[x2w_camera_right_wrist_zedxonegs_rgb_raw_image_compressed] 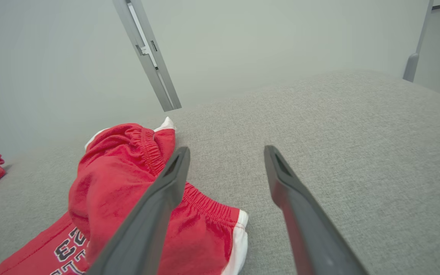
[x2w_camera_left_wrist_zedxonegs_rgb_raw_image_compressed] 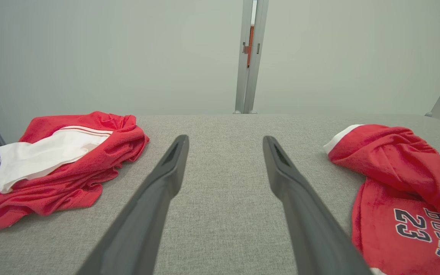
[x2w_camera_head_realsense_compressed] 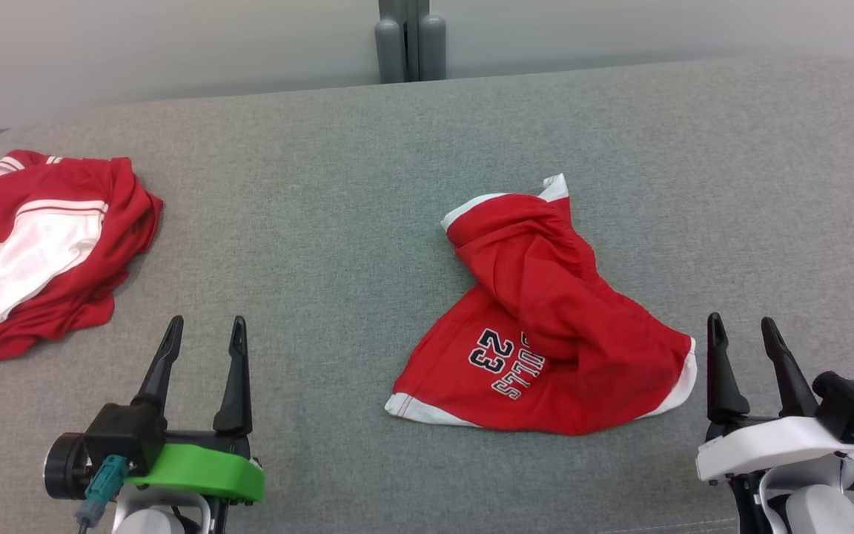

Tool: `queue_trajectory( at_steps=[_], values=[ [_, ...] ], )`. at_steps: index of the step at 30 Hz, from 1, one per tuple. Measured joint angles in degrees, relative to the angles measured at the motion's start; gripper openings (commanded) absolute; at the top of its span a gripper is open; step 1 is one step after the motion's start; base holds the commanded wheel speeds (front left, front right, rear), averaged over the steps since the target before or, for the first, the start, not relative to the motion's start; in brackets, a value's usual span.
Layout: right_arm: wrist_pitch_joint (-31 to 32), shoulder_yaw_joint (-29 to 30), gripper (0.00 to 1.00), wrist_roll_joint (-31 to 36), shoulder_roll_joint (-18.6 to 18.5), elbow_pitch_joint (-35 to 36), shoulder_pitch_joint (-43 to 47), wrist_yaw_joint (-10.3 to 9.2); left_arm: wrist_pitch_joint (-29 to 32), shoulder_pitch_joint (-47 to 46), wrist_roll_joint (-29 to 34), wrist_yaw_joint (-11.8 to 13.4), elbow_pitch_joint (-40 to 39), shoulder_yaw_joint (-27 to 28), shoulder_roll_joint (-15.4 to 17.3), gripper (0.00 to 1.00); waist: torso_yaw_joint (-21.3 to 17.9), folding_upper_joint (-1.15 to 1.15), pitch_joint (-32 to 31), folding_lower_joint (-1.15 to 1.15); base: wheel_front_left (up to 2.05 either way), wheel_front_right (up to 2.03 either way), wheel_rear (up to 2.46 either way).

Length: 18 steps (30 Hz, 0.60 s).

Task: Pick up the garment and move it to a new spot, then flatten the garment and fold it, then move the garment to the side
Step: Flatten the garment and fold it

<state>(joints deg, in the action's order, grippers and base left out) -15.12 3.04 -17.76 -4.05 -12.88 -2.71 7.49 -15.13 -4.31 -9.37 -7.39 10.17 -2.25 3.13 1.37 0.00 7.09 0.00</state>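
Two grippers sit low in your head view, both with their jaws spread wide and nothing between the fingers. Your right gripper [x2w_camera_head_realsense_compressed: 740, 320] has the red shorts [x2w_camera_head_realsense_compressed: 545, 326] just off its left finger. The nearest white-trimmed hem lies close beside that finger, and as far as the head view shows the two are apart. Through the right wrist camera the shorts lie left of the left finger and partly behind it, with the gathered elastic waistband running up ahead of that fingertip.

The shorts are crumpled rather than flat. The part farther from the gripper is twisted into a thick roll ending in a white corner. The nearer part spreads out on the grey padded table [x2w_camera_head_realsense_compressed: 323, 185] and shows a navy "23" and "BULLS" print (turned sideways, reading downward, from where you look).

Your left gripper [x2w_camera_head_realsense_compressed: 206, 321] rests well to the left of the shorts, with open grey cloth between them. Ahead of it and off to its left, near the table's edge, lies a red-and-white garment [x2w_camera_head_realsense_compressed: 41, 252] in a loose heap with a white panel uppermost. In the left wrist view that heap sits outside the left finger and the shorts sit outside the right finger, and neither is touched. A grey post [x2w_camera_head_realsense_compressed: 411, 41] stands beyond the table's far edge, ahead of and between the two grippers.
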Motion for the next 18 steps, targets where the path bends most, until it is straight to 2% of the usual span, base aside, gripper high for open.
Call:
queue_trajectory(
  at_steps=[11, 18],
  values=[
    [0.0, -5.3, 1.0, 5.5, -3.0, 11.2, 3.5, 0.0, 0.0, 1.5, 0.0, 0.0, 0.3, 0.0, 0.5, 1.0, -1.3, 0.0, -2.2, 0.0, 0.0, 0.0, 0.0],
    [0.0, -7.1, 1.0, 6.5, -2.5, 12.3, 4.8, 0.0, 0.0, 2.4, 0.1, 0.0, 1.0, -2.4, 1.1, 1.0, -1.7, 0.0, -2.9, 0.0, 0.0, 0.0, 0.0]
  ],
)
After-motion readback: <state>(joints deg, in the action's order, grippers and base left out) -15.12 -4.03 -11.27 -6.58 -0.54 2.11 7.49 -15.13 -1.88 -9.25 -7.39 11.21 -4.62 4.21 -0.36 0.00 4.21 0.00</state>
